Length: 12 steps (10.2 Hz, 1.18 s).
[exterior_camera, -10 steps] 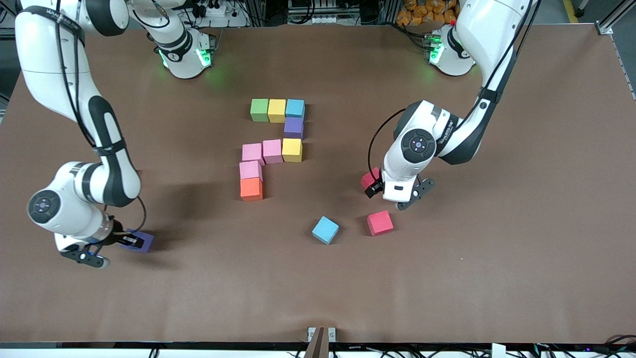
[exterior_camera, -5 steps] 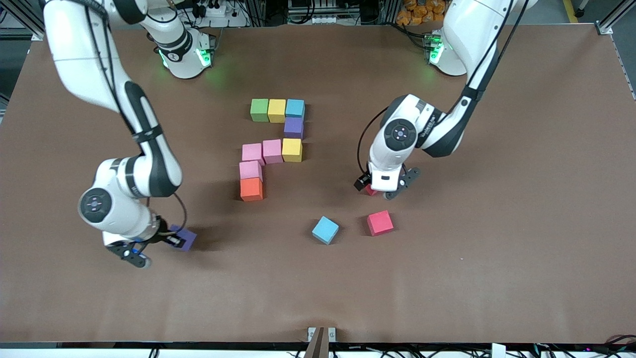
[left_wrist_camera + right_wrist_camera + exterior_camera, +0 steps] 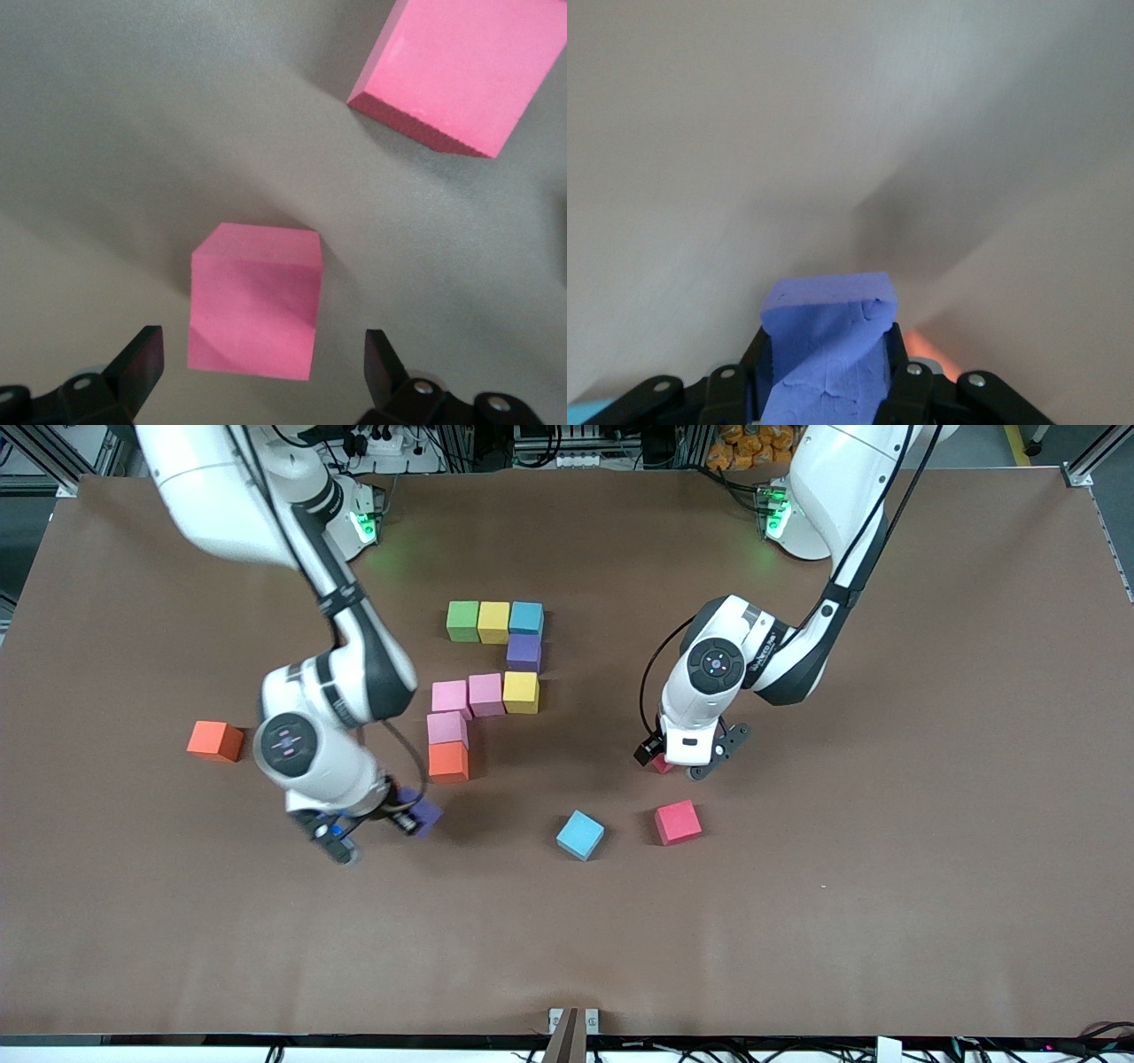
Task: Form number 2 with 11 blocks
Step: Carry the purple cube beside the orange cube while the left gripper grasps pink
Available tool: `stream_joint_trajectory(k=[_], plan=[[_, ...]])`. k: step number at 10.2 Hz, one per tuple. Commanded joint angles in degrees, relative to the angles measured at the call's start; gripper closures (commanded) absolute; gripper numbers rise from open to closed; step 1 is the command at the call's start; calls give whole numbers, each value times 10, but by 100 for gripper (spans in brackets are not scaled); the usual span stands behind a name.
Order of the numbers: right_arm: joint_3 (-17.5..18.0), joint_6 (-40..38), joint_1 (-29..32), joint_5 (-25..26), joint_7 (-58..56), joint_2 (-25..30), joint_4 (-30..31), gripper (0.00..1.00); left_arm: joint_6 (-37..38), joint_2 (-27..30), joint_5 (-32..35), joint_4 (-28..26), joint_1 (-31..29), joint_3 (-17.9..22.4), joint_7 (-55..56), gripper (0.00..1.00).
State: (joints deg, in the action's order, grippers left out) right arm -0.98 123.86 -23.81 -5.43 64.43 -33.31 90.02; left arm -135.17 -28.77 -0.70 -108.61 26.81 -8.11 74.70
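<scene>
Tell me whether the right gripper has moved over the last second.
Yes. The right gripper, shut on the purple block, has swung from the right arm's end of the table toward the orange block at the digit's foot.

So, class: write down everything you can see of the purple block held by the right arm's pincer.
The purple block is a small matte cube that looks like foam, its gripped face creased where the dark fingers press in. The right pincer is shut on it, clamping two opposite sides, so it hangs above the brown table. It is over bare table near the orange block that ends the unfinished digit. Only the fingers touch it; its underside is hidden.
</scene>
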Motion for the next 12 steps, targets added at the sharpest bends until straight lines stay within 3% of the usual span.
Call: stream_joint_trajectory(k=[1, 3, 7, 12], plan=[[4, -14, -39, -1, 116, 17, 14, 100, -17, 4, 15, -13, -4, -2, 7, 0], [4, -15, -67, -1, 203, 16, 15, 100, -25, -1, 15, -14, -3, -2, 8, 0], [5, -15, -66, -1, 333, 14, 45, 100, -34, -9, 15, -16, -3, -2, 7, 0], [21, -15, -61, -3, 401, 16, 45, 100, -47, -15, 15, -21, -5, -2, 3, 0]])
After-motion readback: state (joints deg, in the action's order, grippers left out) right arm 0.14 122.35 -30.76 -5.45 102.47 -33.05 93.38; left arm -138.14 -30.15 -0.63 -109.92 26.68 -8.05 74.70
